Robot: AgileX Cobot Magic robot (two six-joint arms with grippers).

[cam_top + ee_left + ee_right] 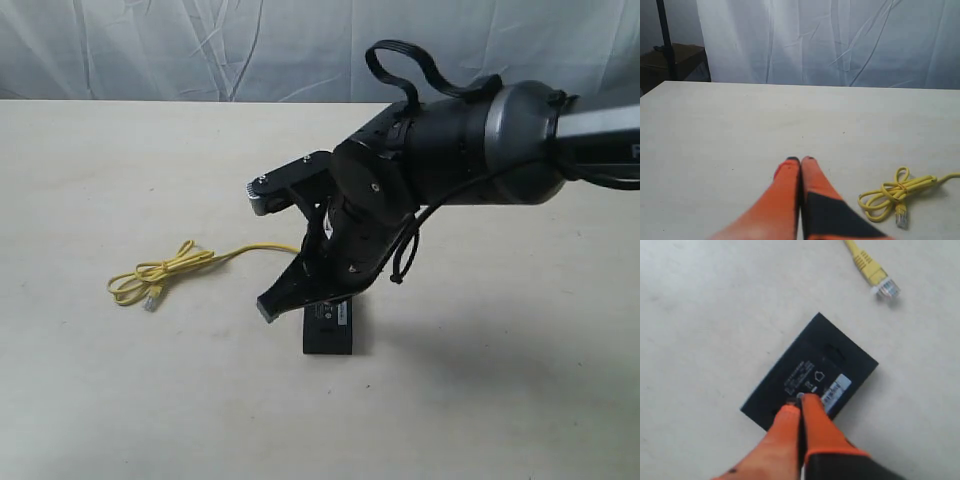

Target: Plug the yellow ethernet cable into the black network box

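Two claws are in view, and both have their fingers pressed together with nothing gripped. The right claw (pixel 800 399) points down at the black network box (pixel 790 375), its orange fingertips (pixel 812 407) over the box's top face just beside the pale label (pixel 836 390). Contact between tips and box cannot be confirmed.

The box lies flat on the bench (pixel 520 400), near the middle of the exterior view and partly hidden by the right arm.

The yellow ethernet cable (pixel 165 270) lies on the bench to the left of the box in the exterior view. Its main length is gathered in a small looped bundle, and one strand runs from the bundle toward the right arm. One clear plug (pixel 888 289) rests on the bench near a corner of the box, apart from it and not inserted.

The left claw (pixel 800 161) hangs over bare bench surface, with the cable bundle lying near it. A white cloth (pixel 150 50) hangs behind the bench.
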